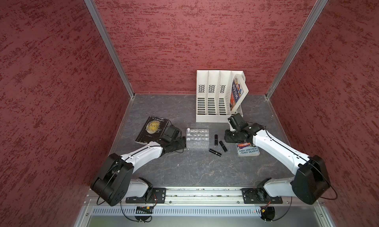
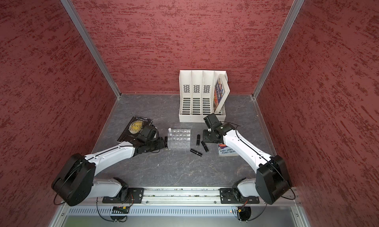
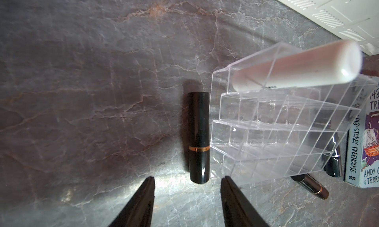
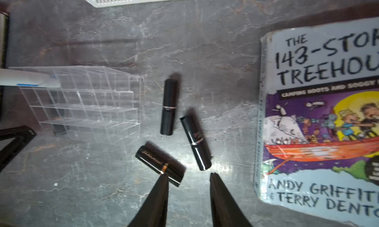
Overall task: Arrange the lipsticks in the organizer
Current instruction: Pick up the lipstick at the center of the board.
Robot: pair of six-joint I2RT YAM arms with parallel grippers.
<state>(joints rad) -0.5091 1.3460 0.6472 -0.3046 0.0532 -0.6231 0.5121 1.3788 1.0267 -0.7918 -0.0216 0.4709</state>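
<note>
1. The left gripper (image 3: 187, 177) sits low at the side of the organizer (image 3: 266, 133) that faces the left arm. Its fingers are spread and empty, and they point at a lone black lipstick (image 3: 199, 137) lying flat on the table (image 3: 92, 92), right against the organizer's wall or just beside it.
2. The right gripper (image 4: 187, 173) hangs off the organizer's opposite side, likewise parted and holding nothing. One fingertip overlaps a tube in the wrist view, but whether they touch cannot be told.
3. Done: the white lipstick (image 1: 188, 130) stands upright in the organizer's far corner cell, on the left arm's side.
4. Not done: three black lipsticks (image 4: 169, 107) (image 4: 195, 143) (image 4: 161, 165) lie scattered on the table, outside the organizer and near its right-arm side.
5. Judged from this, one of five is placed. The other cells look empty, and the four black tubes have yet to be picked up, turned upright and dropped in.
</note>
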